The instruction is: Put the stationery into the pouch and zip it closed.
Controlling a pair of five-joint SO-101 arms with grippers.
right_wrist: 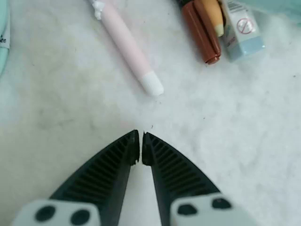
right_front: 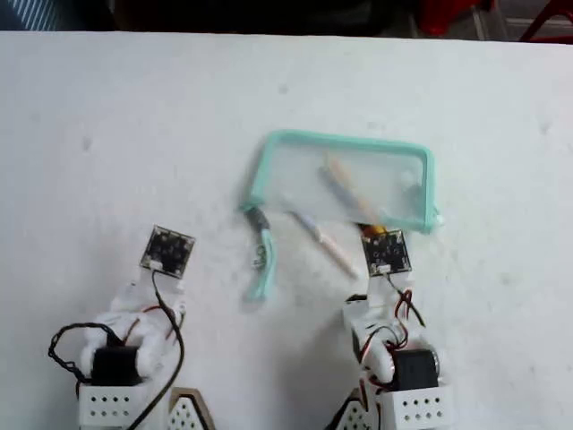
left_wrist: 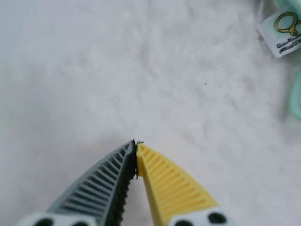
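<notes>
Pouch lies mid-way across the counter, a pink pen at its near edge. Left claw and right claw sit pressed together, empty; the right should part, grip the pen mid-shaft, then slide it in.

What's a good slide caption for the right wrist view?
Shut right end effector facing a pink pen, a brown marker and a small pale-blue box.
</notes>
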